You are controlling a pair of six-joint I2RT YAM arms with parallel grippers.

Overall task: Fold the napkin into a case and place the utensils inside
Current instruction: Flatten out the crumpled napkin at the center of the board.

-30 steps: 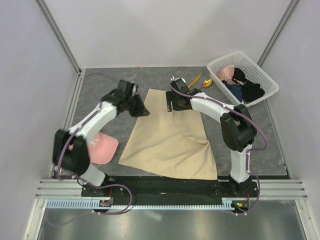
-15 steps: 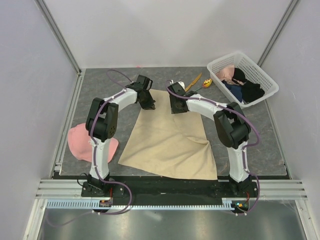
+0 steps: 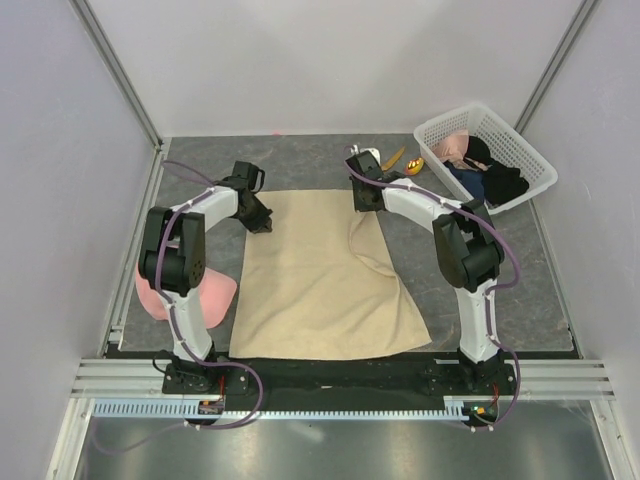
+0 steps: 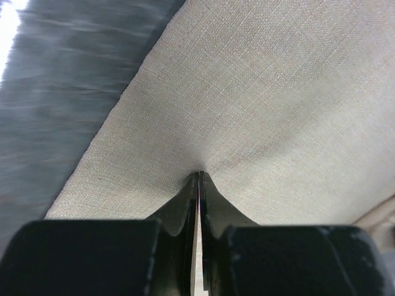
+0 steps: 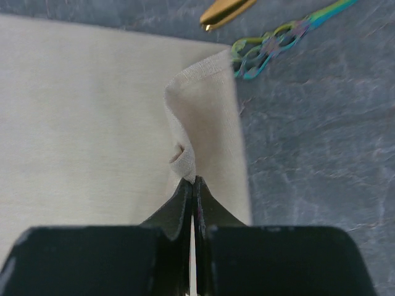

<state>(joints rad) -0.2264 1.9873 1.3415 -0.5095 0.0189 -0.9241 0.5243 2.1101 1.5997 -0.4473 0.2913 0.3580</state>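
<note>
Beige napkin (image 3: 312, 285) on grey table (image 3: 300, 158)

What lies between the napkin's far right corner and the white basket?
The orange knife and the green-handled spoon lie side by side between the napkin corner and the white basket. The top view shows this best.

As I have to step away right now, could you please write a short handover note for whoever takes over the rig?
Left end effector: shut on the napkin's far-left corner.
Right end effector: shut on its far-right corner, which is bunched up.
Napkin lies spread out, no fold made.
Knife and spoon lie just beyond the right corner, untouched.
Left to do: fold the case, put both inside.
</note>
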